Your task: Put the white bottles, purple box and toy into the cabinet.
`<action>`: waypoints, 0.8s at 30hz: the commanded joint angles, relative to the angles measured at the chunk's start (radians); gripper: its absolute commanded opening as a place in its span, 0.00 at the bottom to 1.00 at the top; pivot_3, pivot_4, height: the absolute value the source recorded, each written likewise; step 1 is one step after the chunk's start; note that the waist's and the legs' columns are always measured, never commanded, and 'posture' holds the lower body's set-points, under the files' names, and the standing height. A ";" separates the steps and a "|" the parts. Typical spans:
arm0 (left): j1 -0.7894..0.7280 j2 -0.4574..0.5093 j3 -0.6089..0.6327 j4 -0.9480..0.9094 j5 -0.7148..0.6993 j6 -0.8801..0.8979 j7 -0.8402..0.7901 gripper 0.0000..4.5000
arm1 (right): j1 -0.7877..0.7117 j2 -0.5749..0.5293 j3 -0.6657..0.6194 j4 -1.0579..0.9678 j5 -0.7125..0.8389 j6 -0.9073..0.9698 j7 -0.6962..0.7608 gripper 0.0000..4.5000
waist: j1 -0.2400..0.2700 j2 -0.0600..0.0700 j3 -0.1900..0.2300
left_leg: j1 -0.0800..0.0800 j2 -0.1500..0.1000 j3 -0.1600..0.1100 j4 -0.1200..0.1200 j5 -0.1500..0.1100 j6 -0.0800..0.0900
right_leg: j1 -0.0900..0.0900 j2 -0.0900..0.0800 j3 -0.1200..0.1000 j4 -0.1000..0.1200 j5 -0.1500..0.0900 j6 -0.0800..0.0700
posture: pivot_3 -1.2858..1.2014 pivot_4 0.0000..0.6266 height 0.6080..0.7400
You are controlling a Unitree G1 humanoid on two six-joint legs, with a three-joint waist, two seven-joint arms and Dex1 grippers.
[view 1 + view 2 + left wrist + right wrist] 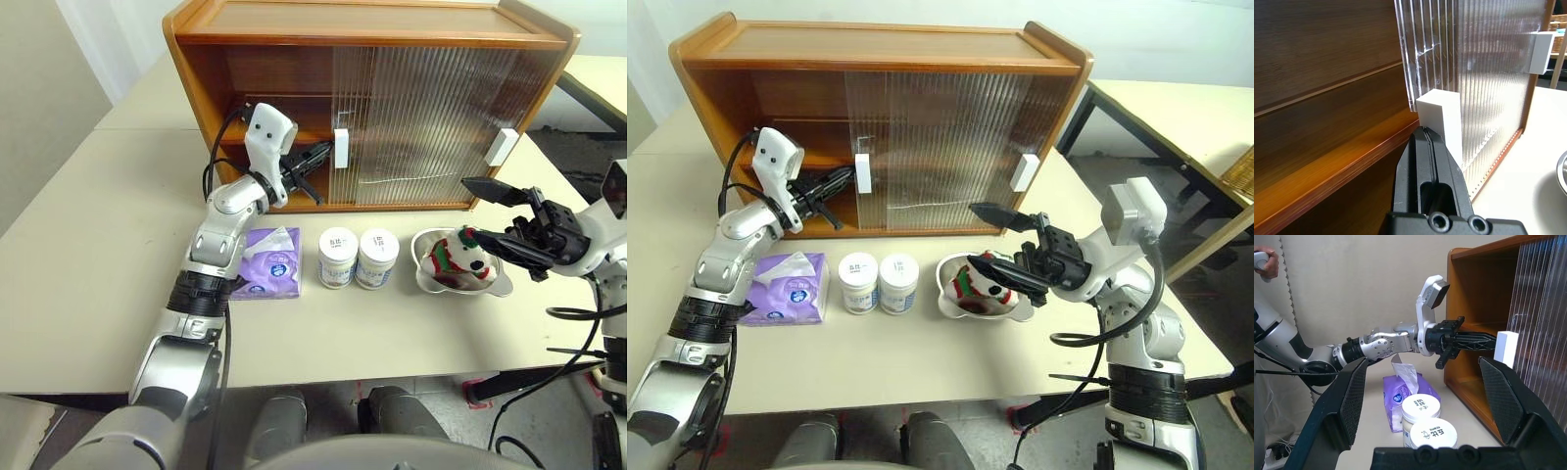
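At frame centre, the left tool [321,153], pinched closed, is touching the cabinet [392,39] door's white handle [341,149]; at right, the right tool [505,217] is gaping wide above the toy [460,257].

The table [118,294] carries cabinet [372,39], purple box [269,262], white bottles [358,258], bowl [431,277]

Cabinet [245,69] glossy varnished wood; doors [421,117] ribbed translucent plastic; handles [341,149] matt white. Bowl [431,279] shiny steel. Toy [460,257] plush cloth. Box [269,262] soft, slightly glossy wrap.
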 commanded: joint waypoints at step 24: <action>-0.103 -0.071 -0.045 0.161 0.034 -0.085 -0.045 0.01 | -0.022 -0.006 0.016 -0.049 0.011 0.038 -0.037 1.00 | -0.001 0.000 0.000 | -0.003 0.000 0.000 0.000 -0.002 0.004 | 0.001 0.000 0.001 -0.011 0.006 0.005 | 0.48 0.06 1.00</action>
